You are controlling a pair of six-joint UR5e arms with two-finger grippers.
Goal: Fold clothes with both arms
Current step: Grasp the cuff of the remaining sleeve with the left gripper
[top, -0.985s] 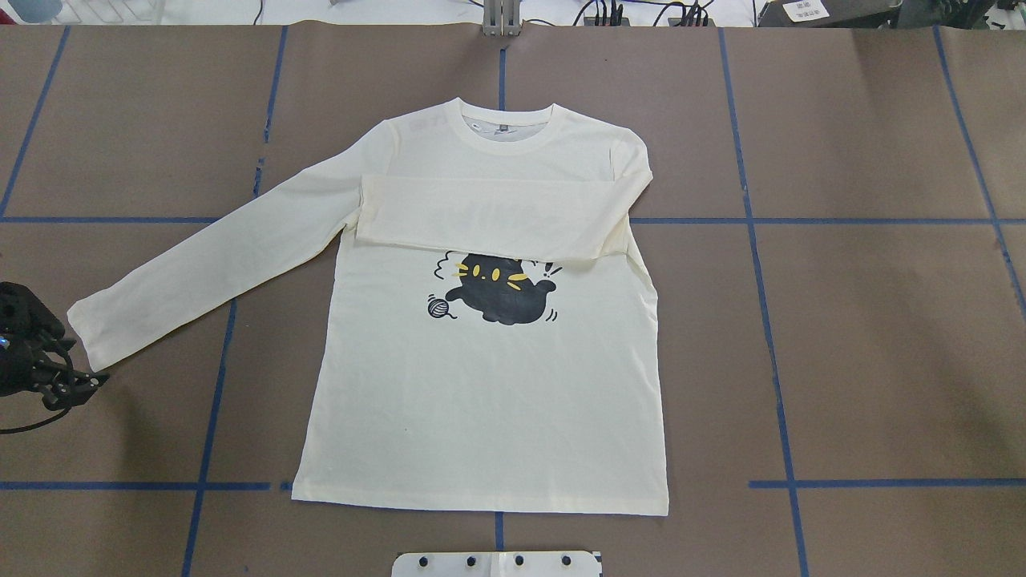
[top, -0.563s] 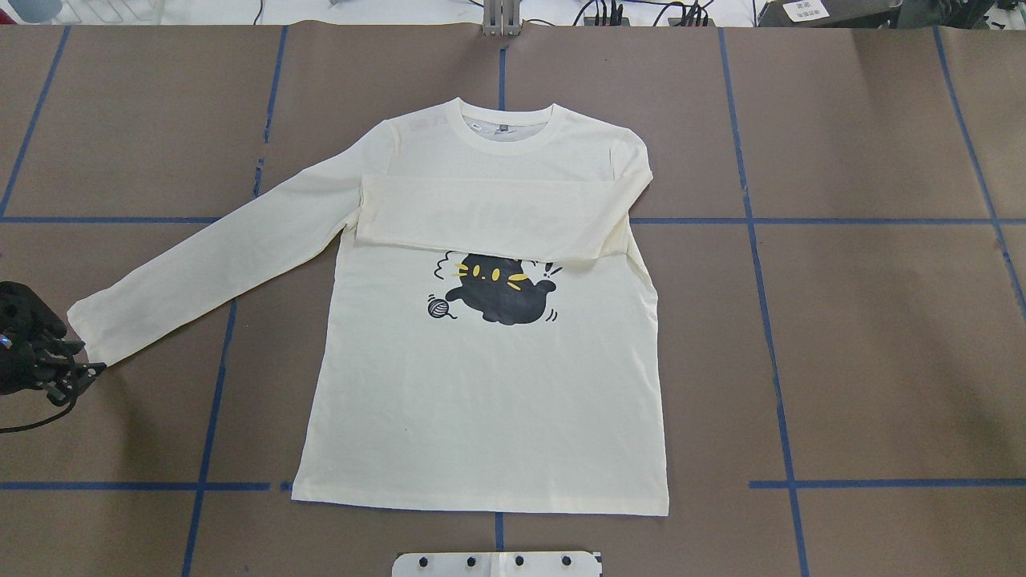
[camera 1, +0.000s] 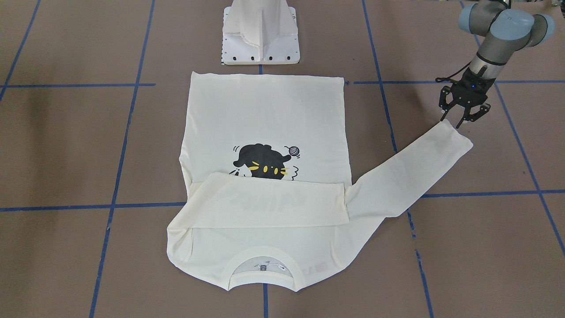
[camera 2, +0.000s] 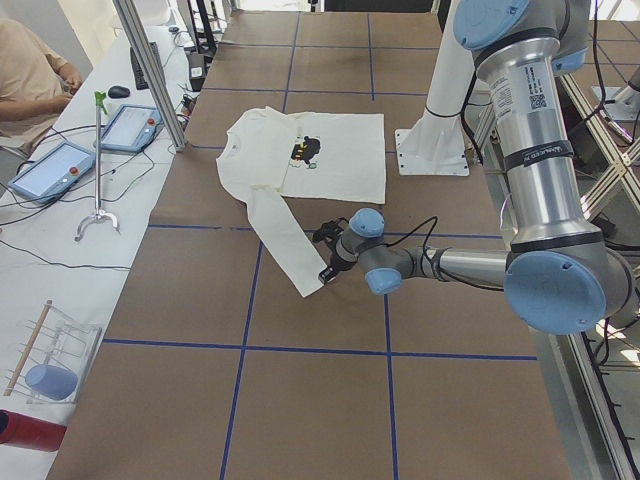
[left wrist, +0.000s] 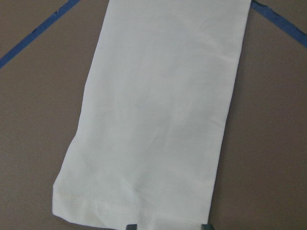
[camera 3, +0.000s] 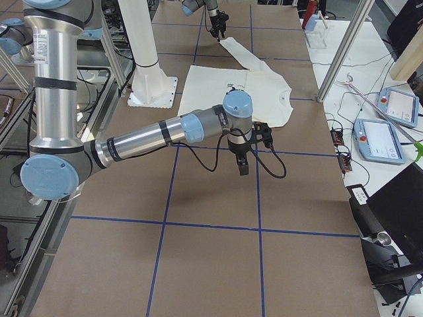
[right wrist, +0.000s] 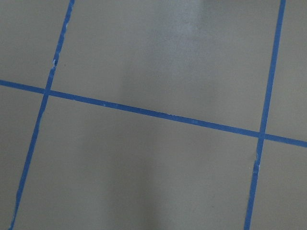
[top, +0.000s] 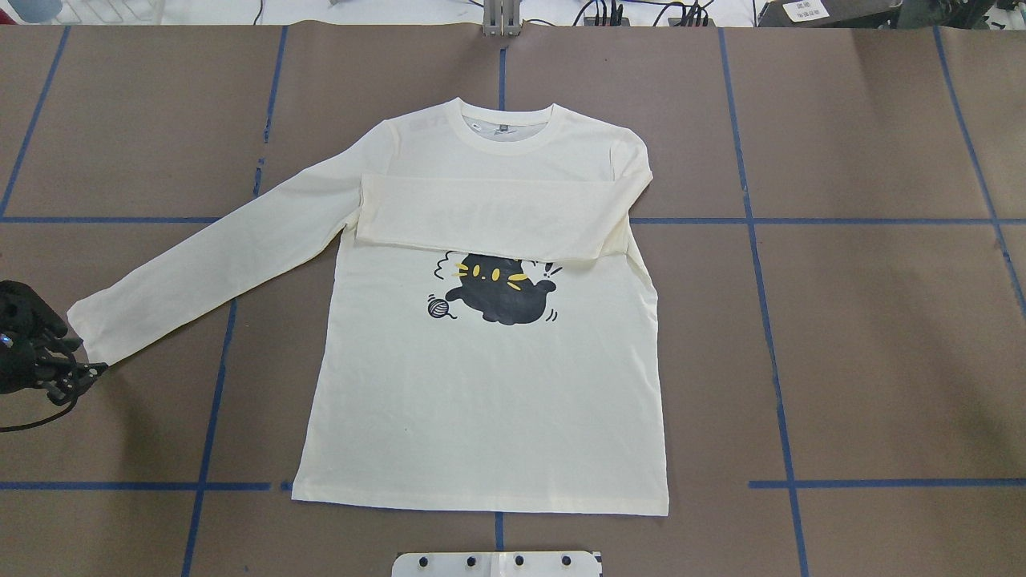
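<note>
The cream shirt (top: 481,385) lies flat and front up, its black cat print (top: 501,290) showing. One sleeve (top: 489,216) is folded across the chest. The other sleeve (top: 208,264) stretches out to the table's left side. My left gripper (top: 84,375) is open, low at that sleeve's cuff (camera 1: 454,137). In the left wrist view the cuff (left wrist: 139,206) lies just ahead of the two fingertips (left wrist: 130,226). My right gripper (camera 3: 242,166) hangs over bare table beyond the shirt's folded-sleeve side, seen only in the exterior right view. I cannot tell whether it is open or shut.
The white pedestal base (camera 1: 260,35) stands just past the shirt's hem. Blue tape lines (top: 753,240) grid the brown table. A person (camera 2: 30,80) sits at a side bench with tablets (camera 2: 50,170) and cables.
My left gripper has edged in toward the cuff of the outstretched sleeve, then held still. The shirt has not moved.
</note>
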